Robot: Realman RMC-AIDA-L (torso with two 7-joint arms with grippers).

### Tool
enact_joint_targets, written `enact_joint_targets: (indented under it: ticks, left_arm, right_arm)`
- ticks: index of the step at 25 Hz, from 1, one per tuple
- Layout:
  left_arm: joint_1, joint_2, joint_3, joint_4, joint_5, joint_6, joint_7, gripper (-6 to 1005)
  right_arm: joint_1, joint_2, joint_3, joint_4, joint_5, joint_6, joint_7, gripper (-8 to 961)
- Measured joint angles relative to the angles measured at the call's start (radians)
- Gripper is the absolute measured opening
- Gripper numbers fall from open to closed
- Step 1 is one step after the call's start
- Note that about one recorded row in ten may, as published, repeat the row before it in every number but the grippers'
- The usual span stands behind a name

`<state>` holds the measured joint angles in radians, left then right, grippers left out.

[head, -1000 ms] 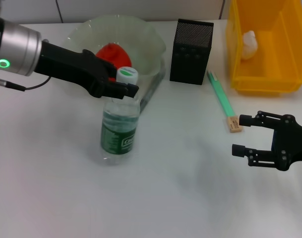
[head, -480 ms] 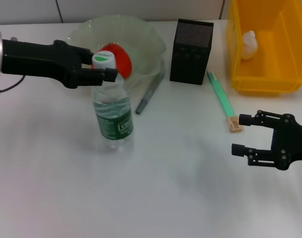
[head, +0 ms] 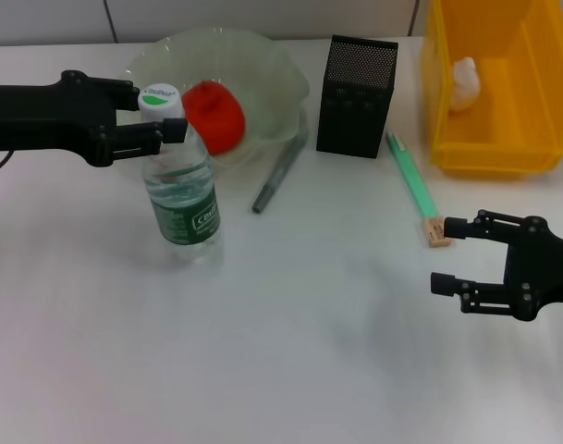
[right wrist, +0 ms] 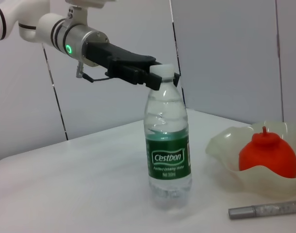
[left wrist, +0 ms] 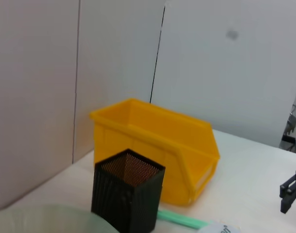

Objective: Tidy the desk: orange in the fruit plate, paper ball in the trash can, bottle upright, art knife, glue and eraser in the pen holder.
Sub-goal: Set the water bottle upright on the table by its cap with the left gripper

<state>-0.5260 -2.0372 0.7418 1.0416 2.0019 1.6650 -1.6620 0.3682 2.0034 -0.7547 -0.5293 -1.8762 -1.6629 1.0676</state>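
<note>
Bottle (head: 180,188) standing upright beside plate (head: 272,65), left gripper (head: 156,129) gripping its neck just under cap. Orange (head: 214,115) sitting in plate. Eraser (head: 437,232) lying at end of green pen (head: 411,186), pen running toward holder (head: 357,96) — right gripper (head: 457,254), jaws apart and gripping nothing, hovering just beside eraser, far nearer than left.
</note>
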Motion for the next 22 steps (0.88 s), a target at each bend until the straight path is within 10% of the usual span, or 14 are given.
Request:
enact_joint_targets:
  ticks: [22]
  left_arm:
    - [0.040, -0.024, -0.066, -0.051, -0.023, -0.073, 0.167, 443]
  right_arm:
    - [0.003, 0.006, 0.000, 0.000, -0.003, 0.002, 0.000, 778]
